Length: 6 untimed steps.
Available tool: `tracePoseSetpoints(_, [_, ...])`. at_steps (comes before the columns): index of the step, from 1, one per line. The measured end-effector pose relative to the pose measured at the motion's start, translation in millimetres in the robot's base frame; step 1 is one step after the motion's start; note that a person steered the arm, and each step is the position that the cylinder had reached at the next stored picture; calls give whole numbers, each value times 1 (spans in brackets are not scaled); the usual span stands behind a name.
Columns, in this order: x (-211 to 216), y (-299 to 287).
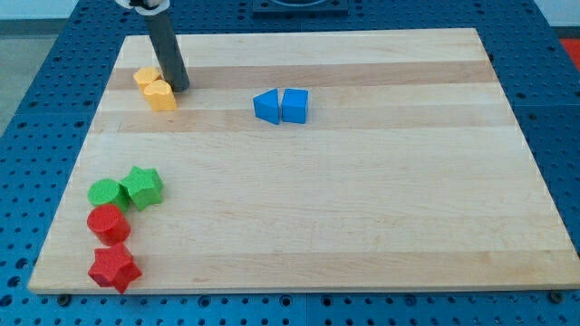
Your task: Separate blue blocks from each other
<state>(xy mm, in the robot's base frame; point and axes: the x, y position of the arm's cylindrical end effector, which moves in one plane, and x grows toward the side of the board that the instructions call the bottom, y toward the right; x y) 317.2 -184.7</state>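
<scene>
Two blue blocks are found touching side by side on the wooden surface (362, 199), above centre: a blue triangular block (266, 106) on the view's left and a blue cube-like block (294, 105) on the view's right. No gap is seen between them, so the separation is judged not yet begun.

No hand is fitted; only a dark rod is present, so no open or closed state applies. My tip (180, 88) is placed near the view's top left, just beside the two yellow blocks (157, 88), whose exact shapes are not made out, and well apart from the blue pair.

Both blue blocks are judged small, rigid and light, likely to slide readily on the smooth wood and to rotate if pushed off-centre. No grasp is possible; contact is best made at the seam or on one block's outer face, low and central.

Two green blocks (126, 189), a red cylinder (109, 223) and a red star (114, 267) are noted at the view's lower left, clear of the work.
</scene>
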Motion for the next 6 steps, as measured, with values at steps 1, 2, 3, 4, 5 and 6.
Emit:
tracePoseSetpoints(1, [-1, 12])
tracePoseSetpoints(2, [13, 59])
tracePoseSetpoints(3, [22, 84])
tracePoseSetpoints(4, [37, 107])
tracePoseSetpoints(5, [39, 137])
tracePoseSetpoints(6, [39, 183])
